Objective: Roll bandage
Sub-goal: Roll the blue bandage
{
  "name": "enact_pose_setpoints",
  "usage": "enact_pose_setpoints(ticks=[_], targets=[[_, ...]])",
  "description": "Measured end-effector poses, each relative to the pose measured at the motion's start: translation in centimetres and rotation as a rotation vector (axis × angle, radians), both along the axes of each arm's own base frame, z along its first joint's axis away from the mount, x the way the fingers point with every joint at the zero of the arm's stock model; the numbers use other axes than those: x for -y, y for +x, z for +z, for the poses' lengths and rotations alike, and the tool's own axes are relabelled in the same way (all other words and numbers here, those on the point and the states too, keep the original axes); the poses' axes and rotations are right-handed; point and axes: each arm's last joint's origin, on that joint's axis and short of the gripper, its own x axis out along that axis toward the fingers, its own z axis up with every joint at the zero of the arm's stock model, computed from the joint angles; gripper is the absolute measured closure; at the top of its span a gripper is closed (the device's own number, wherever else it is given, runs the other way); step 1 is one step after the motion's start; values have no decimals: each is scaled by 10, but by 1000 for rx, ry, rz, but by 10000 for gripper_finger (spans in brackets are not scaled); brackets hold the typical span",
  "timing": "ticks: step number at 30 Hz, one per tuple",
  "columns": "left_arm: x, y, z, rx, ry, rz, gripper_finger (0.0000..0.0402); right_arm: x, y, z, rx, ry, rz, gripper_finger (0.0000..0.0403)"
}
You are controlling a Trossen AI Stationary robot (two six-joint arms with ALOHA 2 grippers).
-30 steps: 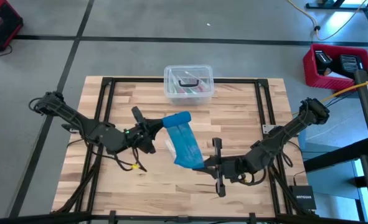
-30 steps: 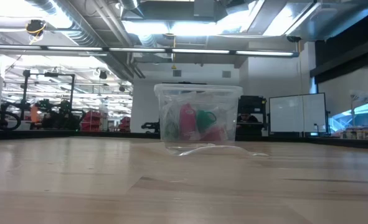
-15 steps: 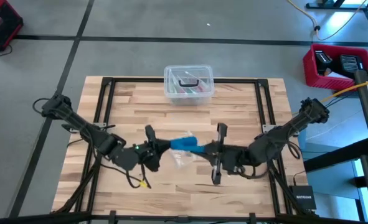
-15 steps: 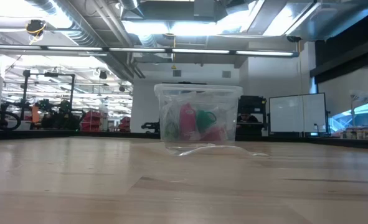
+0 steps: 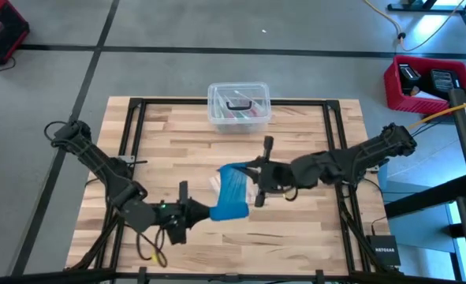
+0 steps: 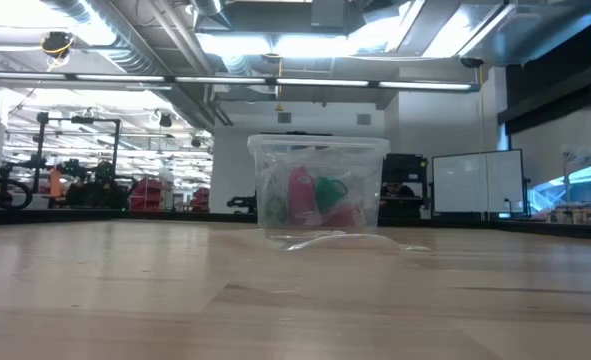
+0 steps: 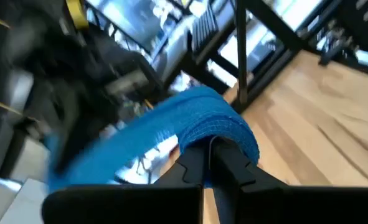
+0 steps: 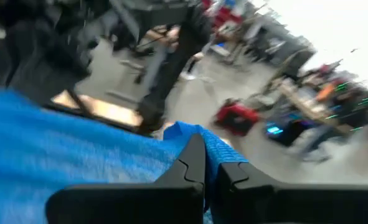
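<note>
The bandage [image 5: 233, 192] hangs stretched between the two grippers above the table [image 5: 311, 126]. The left gripper [image 5: 203, 211] is clamped on its lower end, and the right gripper [image 5: 244, 170] is clamped on its upper end, farther from the front edge. Beyond the right gripper sits a clear lidded box [image 5: 238, 107]

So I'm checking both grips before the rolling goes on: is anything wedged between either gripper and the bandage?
Nothing visible. The left gripper and the right gripper each have their fingers shut directly on the blue bandage, one at each end, above the table.
</note>
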Motion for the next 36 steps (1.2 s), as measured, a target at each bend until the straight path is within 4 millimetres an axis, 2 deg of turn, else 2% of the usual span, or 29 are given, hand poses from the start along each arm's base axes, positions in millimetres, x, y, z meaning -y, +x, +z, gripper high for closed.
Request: enact_pose_setpoints(ticks=[9, 19, 25, 28, 32, 36], targets=[[13, -10, 16, 119, 109, -68, 400, 14, 7, -7, -68, 258, 242, 401], [10, -10, 37, 234, 306, -51, 400, 9, 14, -15, -109, 350, 318, 401], [5, -5, 39, 233, 357, -20, 400, 5, 21, -25, -154, 412, 345, 397], [3, -4, 38, 230, 329, -9, 400, 5, 22, -27, -156, 492, 311, 371], [0, -2, 36, 215, 309, 20, 400, 5, 22, -27, -164, 491, 318, 296], [0, -2, 35, 206, 278, 32, 400, 8, 18, -19, -166, 394, 304, 219]])
